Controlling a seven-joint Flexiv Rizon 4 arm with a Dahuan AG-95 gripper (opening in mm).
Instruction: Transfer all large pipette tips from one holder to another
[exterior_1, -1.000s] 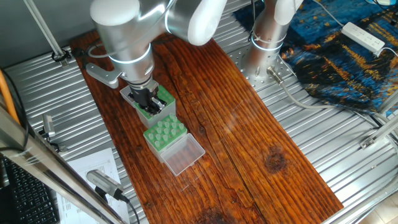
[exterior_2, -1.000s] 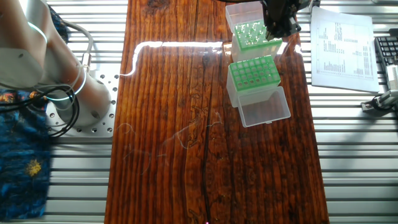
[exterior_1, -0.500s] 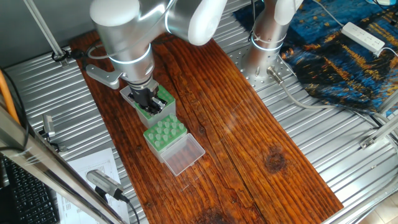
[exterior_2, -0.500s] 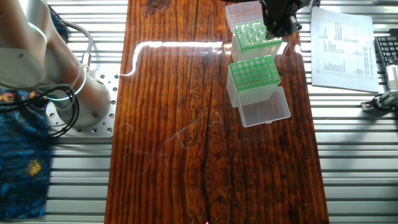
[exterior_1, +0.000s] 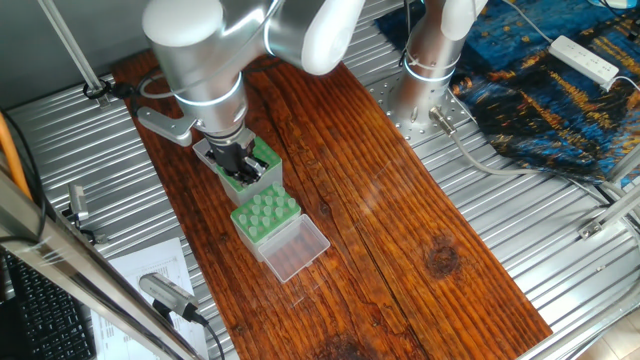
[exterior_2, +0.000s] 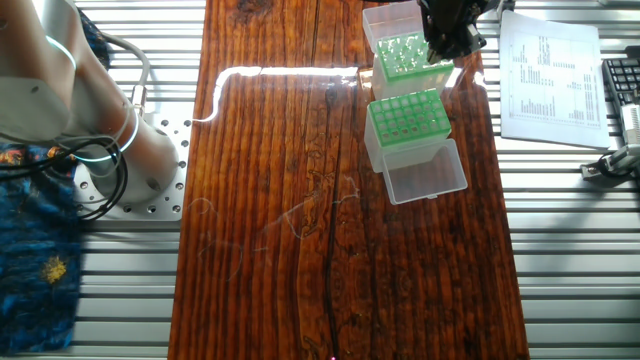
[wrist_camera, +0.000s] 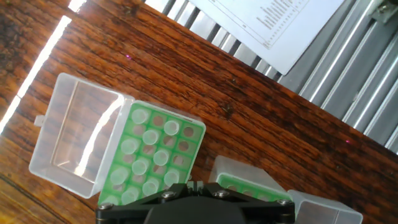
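Two green holders stand end to end on the wooden board. The far holder (exterior_1: 266, 159) (exterior_2: 398, 56) (wrist_camera: 198, 132) carries several pale-green large pipette tips (wrist_camera: 142, 149), wide ends up, with some dark bare holes beside them. The near holder (exterior_1: 265, 215) (exterior_2: 405, 120) (wrist_camera: 249, 183) lies next to it. My gripper (exterior_1: 240, 165) (exterior_2: 447, 45) (wrist_camera: 196, 185) hangs low over the far holder's edge. Its fingertips are pressed together and no tip shows between them. The hand hides part of that holder in one fixed view and part of the near holder in the other.
Each holder has a clear lid folded open at its outer end (exterior_1: 297, 250) (exterior_2: 428, 178) (wrist_camera: 71, 140). A printed sheet (exterior_2: 550, 70) (wrist_camera: 273, 25) and a keyboard (exterior_2: 622, 85) lie on the ribbed metal beside the board. The arm's base (exterior_1: 430, 70) stands across the board.
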